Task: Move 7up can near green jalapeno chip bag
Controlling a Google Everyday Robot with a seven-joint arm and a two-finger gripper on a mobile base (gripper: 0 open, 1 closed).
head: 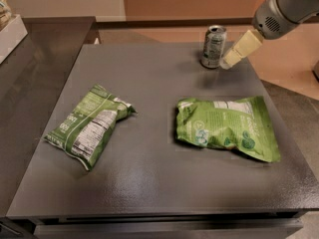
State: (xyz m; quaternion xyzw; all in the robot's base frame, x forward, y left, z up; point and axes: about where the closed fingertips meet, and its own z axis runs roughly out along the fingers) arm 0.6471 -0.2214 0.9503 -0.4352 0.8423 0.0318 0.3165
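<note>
The 7up can (213,46) stands upright near the far edge of the dark table (149,193), right of centre. The green jalapeno chip bag (89,126), dark green with a white nutrition panel, lies on the table's left side, far from the can. My gripper (227,61) reaches in from the upper right on a grey arm. Its cream tip sits just right of the can's lower part, still short of it and well above the table.
A wider lime-green chip bag (227,128) lies on the right half of the table, in front of the can. A darker counter (30,68) adjoins the table on the left, with a white box (10,34) at its far end.
</note>
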